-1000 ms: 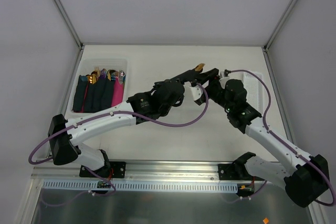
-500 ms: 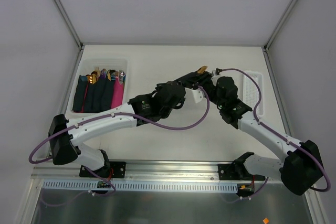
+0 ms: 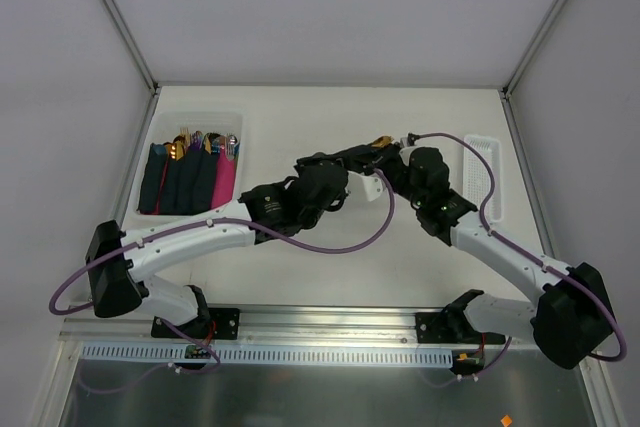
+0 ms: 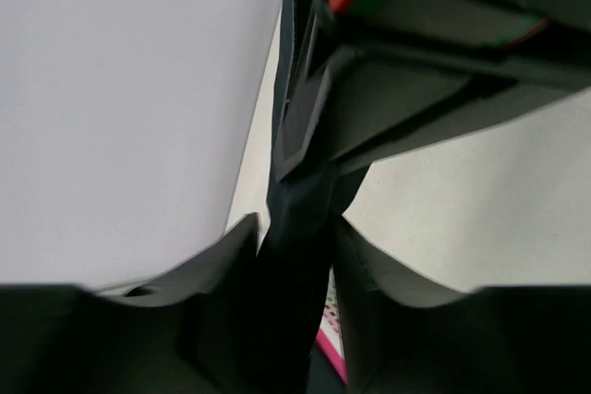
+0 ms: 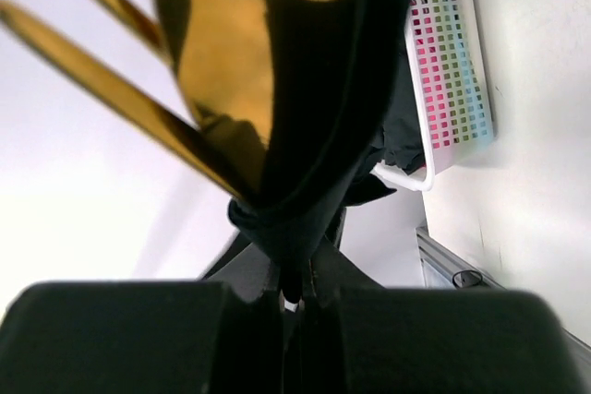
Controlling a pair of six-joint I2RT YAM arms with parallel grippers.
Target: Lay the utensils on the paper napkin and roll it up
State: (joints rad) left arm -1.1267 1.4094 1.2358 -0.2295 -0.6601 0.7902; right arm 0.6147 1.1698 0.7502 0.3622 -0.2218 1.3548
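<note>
Near the middle of the top view, both arms meet above the desk (image 3: 300, 117). The left claw (image 4: 295, 242) is narrowed onto the paper napkin (image 5: 319, 108), whose dark roll fills the gap between its fingers (image 4: 217, 260). How firmly they press is hard to tell in this blurred view. The right claw (image 5: 288, 294) is almost closed, pinching the lower end of the roll. The gold utensils (image 5: 222, 43) stick out of the napkin's open top, with fork tines pointing towards the upper left of the right wrist frame. A white perforated basket (image 5: 452, 80) lies at the upper right of that frame. In the upper left of the top view, a white bin (image 3: 168, 127) holds rolled napkins and cutlery.
</note>
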